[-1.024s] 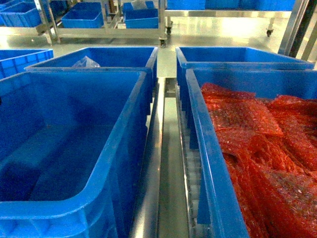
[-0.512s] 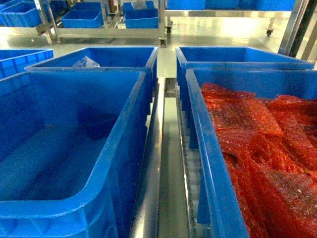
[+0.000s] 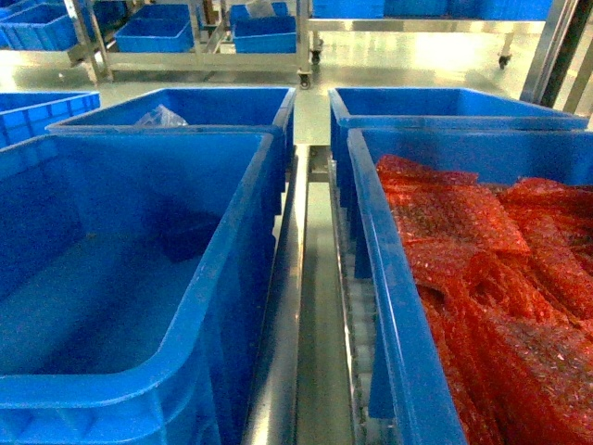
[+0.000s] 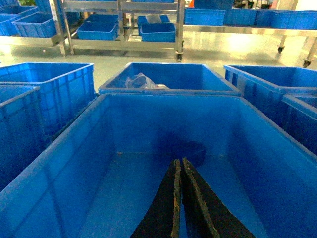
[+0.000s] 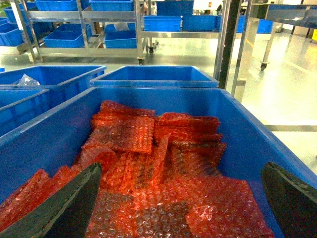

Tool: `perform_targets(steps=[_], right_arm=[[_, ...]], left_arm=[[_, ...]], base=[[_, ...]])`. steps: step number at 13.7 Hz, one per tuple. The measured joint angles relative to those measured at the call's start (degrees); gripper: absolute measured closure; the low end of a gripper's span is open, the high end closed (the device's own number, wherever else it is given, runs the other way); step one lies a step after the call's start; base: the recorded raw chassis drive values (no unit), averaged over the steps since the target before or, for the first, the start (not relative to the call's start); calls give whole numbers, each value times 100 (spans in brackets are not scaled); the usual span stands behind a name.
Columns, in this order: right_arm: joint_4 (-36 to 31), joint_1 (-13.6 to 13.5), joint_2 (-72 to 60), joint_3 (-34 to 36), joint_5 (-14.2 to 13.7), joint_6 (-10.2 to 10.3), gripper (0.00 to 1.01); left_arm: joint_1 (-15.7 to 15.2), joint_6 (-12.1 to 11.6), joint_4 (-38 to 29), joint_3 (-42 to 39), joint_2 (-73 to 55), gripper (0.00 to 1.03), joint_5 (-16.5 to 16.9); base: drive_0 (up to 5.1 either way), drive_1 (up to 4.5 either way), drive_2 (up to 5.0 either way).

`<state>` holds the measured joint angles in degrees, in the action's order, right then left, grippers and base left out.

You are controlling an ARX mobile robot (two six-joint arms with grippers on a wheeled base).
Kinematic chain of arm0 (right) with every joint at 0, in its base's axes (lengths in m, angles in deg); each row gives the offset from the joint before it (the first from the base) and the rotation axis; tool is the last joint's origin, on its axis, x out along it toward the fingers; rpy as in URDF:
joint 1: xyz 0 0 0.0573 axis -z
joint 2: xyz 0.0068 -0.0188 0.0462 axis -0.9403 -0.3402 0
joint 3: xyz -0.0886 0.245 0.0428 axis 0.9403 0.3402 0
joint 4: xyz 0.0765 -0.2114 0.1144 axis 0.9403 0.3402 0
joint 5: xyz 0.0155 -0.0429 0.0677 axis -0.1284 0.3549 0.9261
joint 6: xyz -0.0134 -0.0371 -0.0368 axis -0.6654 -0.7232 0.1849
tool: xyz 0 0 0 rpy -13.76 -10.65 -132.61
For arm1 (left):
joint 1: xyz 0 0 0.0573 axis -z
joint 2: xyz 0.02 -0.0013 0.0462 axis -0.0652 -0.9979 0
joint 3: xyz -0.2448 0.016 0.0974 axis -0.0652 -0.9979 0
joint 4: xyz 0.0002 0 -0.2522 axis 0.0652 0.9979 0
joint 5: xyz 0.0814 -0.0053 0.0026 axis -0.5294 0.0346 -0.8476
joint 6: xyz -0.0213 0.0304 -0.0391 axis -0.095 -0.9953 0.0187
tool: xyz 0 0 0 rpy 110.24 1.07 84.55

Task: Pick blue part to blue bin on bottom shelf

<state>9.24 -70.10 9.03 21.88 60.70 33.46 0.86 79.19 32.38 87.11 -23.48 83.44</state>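
Left gripper [image 4: 179,166] jaws pressed together over blue bin [image 4: 74,144]; blue part [image 3: 190,234] near bin's far wall. Right gripper [image 5: 181,173] jaws wide above red bubble-wrap bags [image 5: 148,163].

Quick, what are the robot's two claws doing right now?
Left gripper: shut, holding nothing, over the blue bin.
Right gripper: open, empty, above the red bubble-wrap bags.
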Motion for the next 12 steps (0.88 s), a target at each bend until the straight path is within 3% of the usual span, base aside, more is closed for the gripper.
perform_targets(steps=[1,3,12], right_arm=[[0,0,0,0,-2,0,3],[0,0,0,0,-2,0,3],[0,0,0,0,-2,0,3]], left_arm=[[-496,0,367,-157,542,101,367],[-444,-4,1095,-439,1676,101,450],[-444,-4,2271,-439,2883,101,450]], base=[[0,0,0],[0,0,0],[0,0,0]])
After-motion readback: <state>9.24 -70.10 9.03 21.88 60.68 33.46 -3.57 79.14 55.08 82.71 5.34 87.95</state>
